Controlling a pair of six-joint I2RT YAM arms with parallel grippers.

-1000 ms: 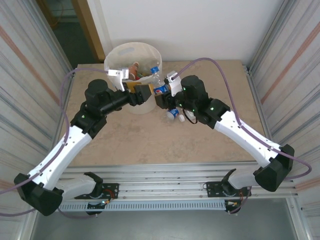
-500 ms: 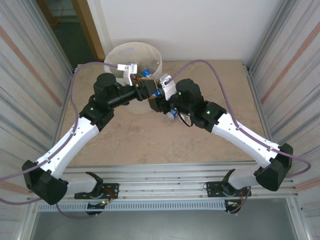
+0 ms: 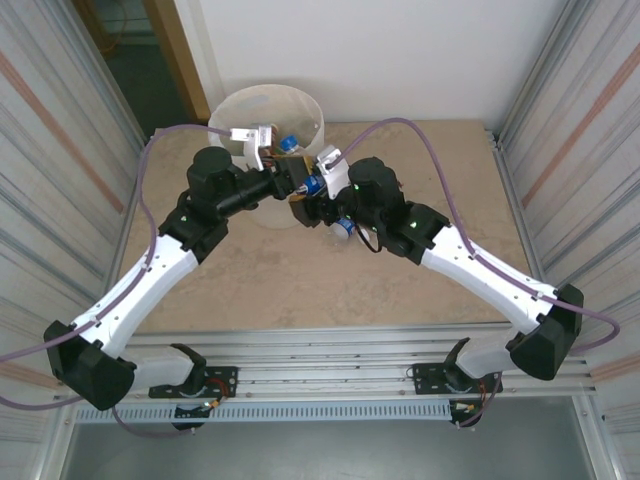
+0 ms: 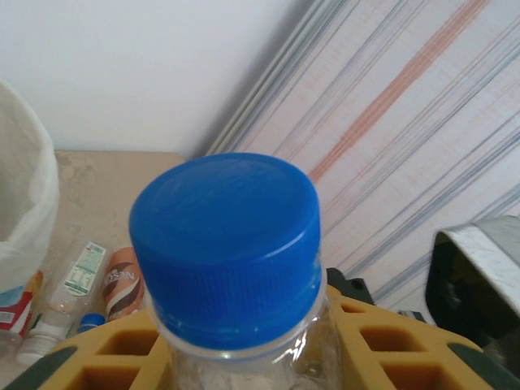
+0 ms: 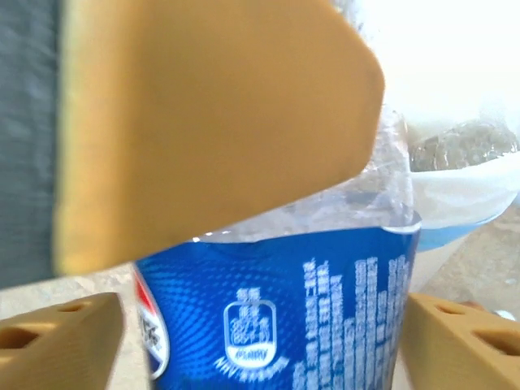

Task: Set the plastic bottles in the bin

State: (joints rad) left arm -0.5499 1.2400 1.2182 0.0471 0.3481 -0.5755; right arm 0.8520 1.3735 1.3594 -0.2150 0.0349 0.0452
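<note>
Beside the bin, loose bottles lie behind the blue-capped bottle.

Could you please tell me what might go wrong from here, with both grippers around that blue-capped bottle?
The left gripper holds the blue-capped bottle just by its neck, so it may swing or slip.
The right gripper is open but closely flanks the bottle; pulling away could knock it.
They seem to meet at the front rim of the bin, so a dropped bottle might land on the table.
</note>
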